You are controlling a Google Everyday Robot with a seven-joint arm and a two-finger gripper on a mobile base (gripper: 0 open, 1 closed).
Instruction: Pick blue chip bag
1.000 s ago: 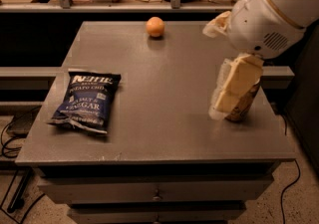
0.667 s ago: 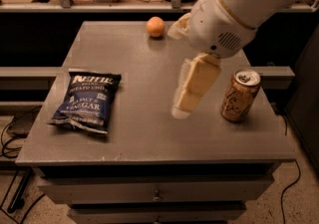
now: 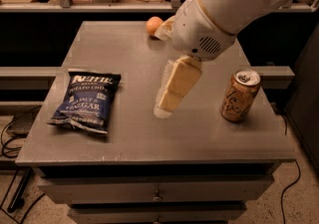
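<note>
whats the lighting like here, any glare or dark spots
Camera view: warm, dim light overall; the claw, over mid-table between the blue chip bag and the can, is the brightest-lit thing; mild glare on the can's top; the area behind the table falls nearly black.

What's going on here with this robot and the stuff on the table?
A one-armed robot is meant to pick up the blue chip bag. Its gripper hangs over the middle of the table, holding nothing, to the right of the bag and apart from it. The bag lies flat near the front left, not yet touched. A tan drink can stands upright on the right, and a small orange fruit sits near the far edge.
</note>
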